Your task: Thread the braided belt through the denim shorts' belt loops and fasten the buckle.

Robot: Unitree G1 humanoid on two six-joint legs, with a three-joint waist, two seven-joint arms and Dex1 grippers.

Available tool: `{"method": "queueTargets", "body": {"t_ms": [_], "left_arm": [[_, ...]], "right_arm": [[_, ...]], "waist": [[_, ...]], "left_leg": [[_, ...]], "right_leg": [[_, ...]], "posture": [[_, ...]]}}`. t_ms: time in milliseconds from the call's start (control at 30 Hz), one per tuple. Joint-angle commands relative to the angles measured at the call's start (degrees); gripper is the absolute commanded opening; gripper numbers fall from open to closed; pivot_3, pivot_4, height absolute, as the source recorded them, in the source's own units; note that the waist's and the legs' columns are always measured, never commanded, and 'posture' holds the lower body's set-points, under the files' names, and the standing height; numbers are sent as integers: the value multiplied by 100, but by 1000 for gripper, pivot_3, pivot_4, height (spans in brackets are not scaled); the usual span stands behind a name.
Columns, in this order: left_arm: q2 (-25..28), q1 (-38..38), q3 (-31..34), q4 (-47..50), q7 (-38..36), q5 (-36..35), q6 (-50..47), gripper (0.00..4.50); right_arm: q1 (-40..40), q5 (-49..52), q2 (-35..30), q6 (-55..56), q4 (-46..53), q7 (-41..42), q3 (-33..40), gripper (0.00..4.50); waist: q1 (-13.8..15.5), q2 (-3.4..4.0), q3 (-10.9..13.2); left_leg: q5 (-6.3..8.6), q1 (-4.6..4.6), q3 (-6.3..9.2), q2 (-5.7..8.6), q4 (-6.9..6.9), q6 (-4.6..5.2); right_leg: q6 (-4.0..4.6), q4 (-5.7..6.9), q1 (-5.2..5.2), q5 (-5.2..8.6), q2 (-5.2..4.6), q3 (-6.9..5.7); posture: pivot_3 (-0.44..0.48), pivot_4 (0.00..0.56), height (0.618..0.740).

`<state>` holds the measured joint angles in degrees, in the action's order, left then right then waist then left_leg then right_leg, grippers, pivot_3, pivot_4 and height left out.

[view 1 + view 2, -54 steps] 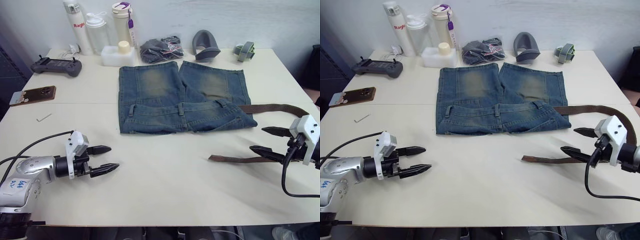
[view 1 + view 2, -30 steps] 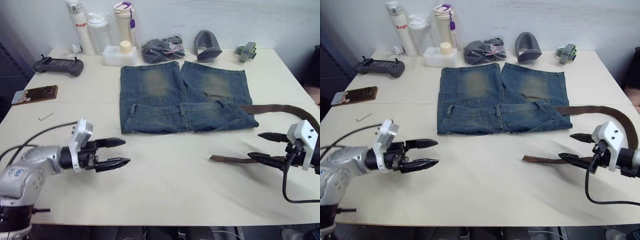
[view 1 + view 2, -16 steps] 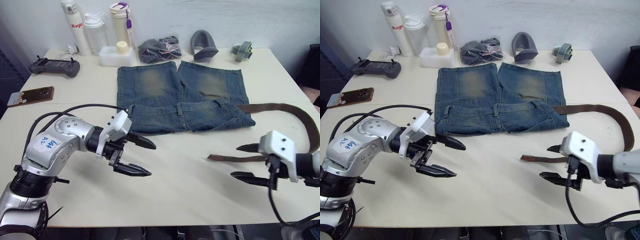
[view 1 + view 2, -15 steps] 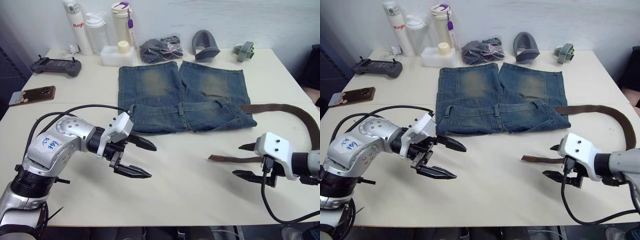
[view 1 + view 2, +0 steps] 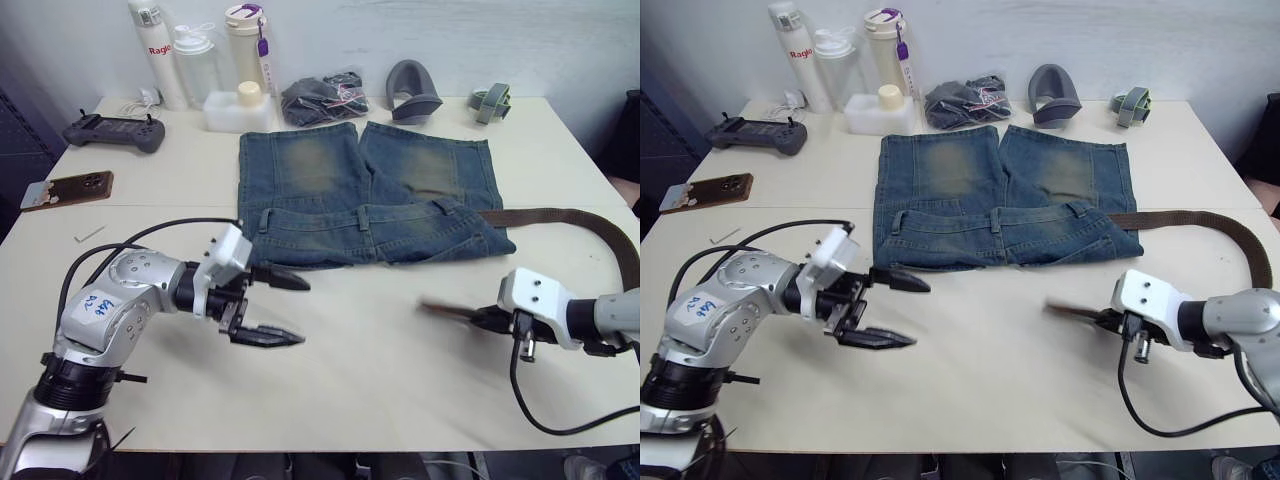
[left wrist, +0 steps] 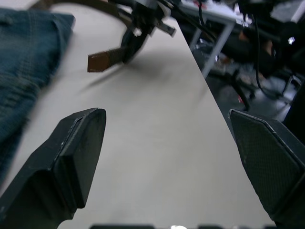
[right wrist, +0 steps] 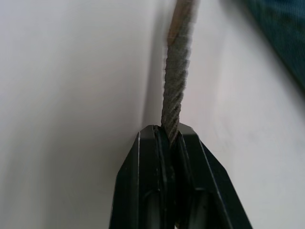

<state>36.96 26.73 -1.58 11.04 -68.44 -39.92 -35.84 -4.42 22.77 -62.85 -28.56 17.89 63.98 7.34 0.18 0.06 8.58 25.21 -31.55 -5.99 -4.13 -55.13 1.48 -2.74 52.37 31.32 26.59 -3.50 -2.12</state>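
Note:
The denim shorts lie flat mid-table, waistband toward me, with belt loops across it. The braided belt runs from the shorts' right side out to the right and curves back toward me. My right gripper is shut on the belt just behind its tip, which is raised slightly off the table. In the right wrist view the woven strap is pinched between the fingers. My left gripper is open, just in front of the waistband's left part, holding nothing. The buckle is out of view.
Several bottles and a white container stand at the back left, beside a dark fabric bundle and a grey object. A controller and a phone lie at the left. The table's right edge is close to the belt.
My right gripper has shut on the belt behind its tip, and the tip has lifted a little. The left gripper stays open but has moved up and toward the waistband.

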Motion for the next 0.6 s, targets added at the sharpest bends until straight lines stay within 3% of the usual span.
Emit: {"method": "queueTargets", "body": {"t_ms": [33, 267, 567, 600], "left_arm": [[-529, 285, 302, -81, 386, -276, 178, 4500], [-1554, 652, -27, -203, 1030, -186, 120, 4500], [-2145, 1216, -506, -782, 928, 197, 377, 4500], [-2212, 1292, -560, -820, 789, 133, 341, 4247]], "right_arm": [[-341, 827, 139, -544, 381, 90, 370, 45], [-1187, 2651, 772, -1898, 1446, -636, 480, 45], [-1429, 3257, 876, -2346, 1678, -1346, 571, 45], [-1413, 3290, 889, -2346, 1689, -1426, 607, 11]], "waist": [[-2, -1, 0], [-9, -1, 0], [33, -3, 1], [33, -2, 1]], "left_leg": [[0, 0, 0, 0, 0, 1], [-2, 1, 5, -1, 1, -3], [-6, -1, 6, 9, 1, -2], [-6, -1, 7, 10, 1, -2]], "right_leg": [[-2, 0, -1, -1, 0, 0], [-19, 5, -2, -10, 0, 2], [-18, 2, -3, -10, -4, 3], [-18, 3, -3, -10, -4, 4]], "posture": [[0, 150, 649], [0, 150, 649], [0, 150, 649], [0, 150, 649]]}}
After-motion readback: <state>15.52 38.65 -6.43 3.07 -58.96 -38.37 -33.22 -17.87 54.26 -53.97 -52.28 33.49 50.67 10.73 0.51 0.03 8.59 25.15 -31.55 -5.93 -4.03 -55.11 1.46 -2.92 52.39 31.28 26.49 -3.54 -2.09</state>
